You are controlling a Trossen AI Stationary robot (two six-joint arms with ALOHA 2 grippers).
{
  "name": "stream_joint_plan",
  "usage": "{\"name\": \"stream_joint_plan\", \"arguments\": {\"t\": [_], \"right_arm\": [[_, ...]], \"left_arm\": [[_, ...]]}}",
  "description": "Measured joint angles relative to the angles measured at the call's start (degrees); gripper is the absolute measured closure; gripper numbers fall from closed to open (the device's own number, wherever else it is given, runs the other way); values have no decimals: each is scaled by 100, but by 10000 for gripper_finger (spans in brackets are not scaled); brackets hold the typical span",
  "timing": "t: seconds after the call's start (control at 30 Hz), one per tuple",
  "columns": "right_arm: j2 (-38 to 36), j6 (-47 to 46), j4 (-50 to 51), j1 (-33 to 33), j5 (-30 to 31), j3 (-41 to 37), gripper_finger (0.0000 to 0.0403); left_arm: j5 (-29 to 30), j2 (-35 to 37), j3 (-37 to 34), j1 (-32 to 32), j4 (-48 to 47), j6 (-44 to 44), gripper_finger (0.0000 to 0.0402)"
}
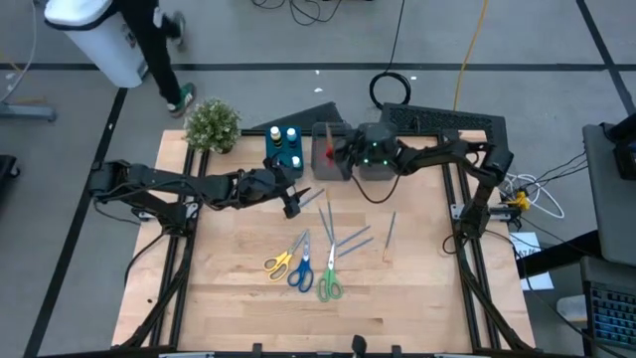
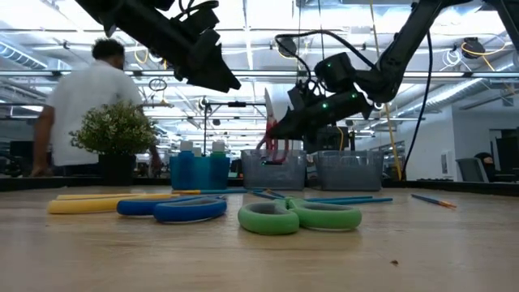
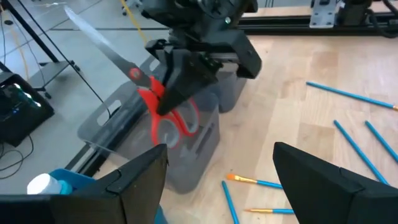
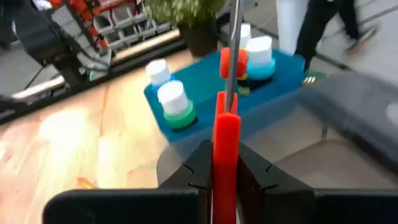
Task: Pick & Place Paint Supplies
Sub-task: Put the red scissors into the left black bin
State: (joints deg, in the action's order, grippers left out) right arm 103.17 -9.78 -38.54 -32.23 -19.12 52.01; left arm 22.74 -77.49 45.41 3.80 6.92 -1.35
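Note:
My right gripper (image 1: 338,154) is shut on red-handled scissors (image 3: 163,111) above the left grey bin (image 3: 186,155) at the table's far side. Beside it stands a blue bin (image 4: 249,93) holding several capped bottles (image 4: 174,99). My left gripper (image 1: 291,206) hovers open just nearer than the blue bin, holding nothing. Yellow (image 1: 280,262), blue (image 1: 301,270) and green (image 1: 329,285) scissors lie flat on the middle of the table. Thin blue brushes (image 1: 352,239) lie flat nearby. My right gripper pinches the red scissors between its two fingers (image 3: 180,74) on the red handle shank (image 4: 227,134) just below the pivot. The fingers come from the table's right, nearly level. The scissors are tilted, blades (image 3: 93,37) up and handle loops (image 3: 177,124) hanging at the grey bin's mouth.
A second grey bin (image 1: 376,164) stands right of the first. A potted plant (image 1: 213,125) sits at the far left corner. A person (image 1: 149,40) walks on the floor beyond the table. More brushes (image 3: 367,140) lie on the wood near the bins.

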Motion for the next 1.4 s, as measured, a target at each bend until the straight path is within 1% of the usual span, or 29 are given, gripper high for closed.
{"name": "stream_joint_plan", "arguments": {"t": [0.17, 0.43, 0.7, 0.83, 1.07, 1.23, 1.33, 1.4], "right_arm": [[120, 0, 46, 20, -61, -2, 369], [180, 184, 249, 34, -65, 0, 376], [180, 190, 431, 44, -59, 0, 350], [182, 308, 545, 44, -56, -2, 350], [182, 358, 543, 46, -51, -2, 346], [182, 361, 390, 46, -31, -2, 329], [182, 360, 58, 46, -5, -2, 315], [182, 330, -181, 69, 129, -2, 305]], "left_arm": [[0, 0, -1, 36, -4, 37, 112], [-19, 0, -2, 36, -134, 48, 112], [-22, 0, 0, 36, -206, 53, 113], [-21, 0, -1, 36, -237, 55, 117], [-20, 0, -2, 36, -239, 55, 113], [-20, 0, -2, 36, -239, 69, 116], [-22, 0, 0, 36, -239, 143, 117], [-22, 0, -2, 36, -241, 153, 117]]}}
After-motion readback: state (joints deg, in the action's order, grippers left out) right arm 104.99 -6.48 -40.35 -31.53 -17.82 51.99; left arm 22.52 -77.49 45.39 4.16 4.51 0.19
